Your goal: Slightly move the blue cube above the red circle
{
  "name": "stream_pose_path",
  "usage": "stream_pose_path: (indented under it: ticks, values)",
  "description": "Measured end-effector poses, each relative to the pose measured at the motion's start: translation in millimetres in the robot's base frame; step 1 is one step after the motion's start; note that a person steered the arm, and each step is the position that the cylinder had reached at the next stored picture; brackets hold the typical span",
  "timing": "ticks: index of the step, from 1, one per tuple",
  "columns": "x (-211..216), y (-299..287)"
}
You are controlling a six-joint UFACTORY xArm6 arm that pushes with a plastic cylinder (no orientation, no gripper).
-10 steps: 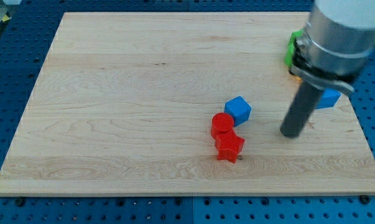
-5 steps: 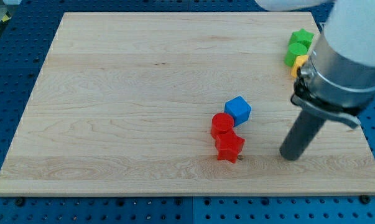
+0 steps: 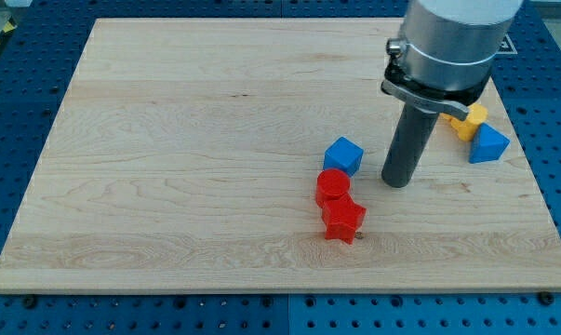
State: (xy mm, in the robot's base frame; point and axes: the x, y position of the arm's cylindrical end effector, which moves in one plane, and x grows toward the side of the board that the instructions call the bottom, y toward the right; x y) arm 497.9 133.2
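A pale wooden board lies on a blue perforated bench. On the board, a blue cube sits just at one o'clock of a red circle, touching or nearly so. A red star touches the circle at five o'clock. Toward three o'clock, near the board's edge, a blue triangular block lies beside a yellow block. My tip rests on the board just at three o'clock of the cube.
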Motion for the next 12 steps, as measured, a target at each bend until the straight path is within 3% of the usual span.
stream_pose_path:
  ticks: [2,3,6,12]
  values:
    - [-23.6,-33.0]
    - [-23.7,-33.0]
    - [-83.9,-17.4]
    - [-77.8,-30.1]
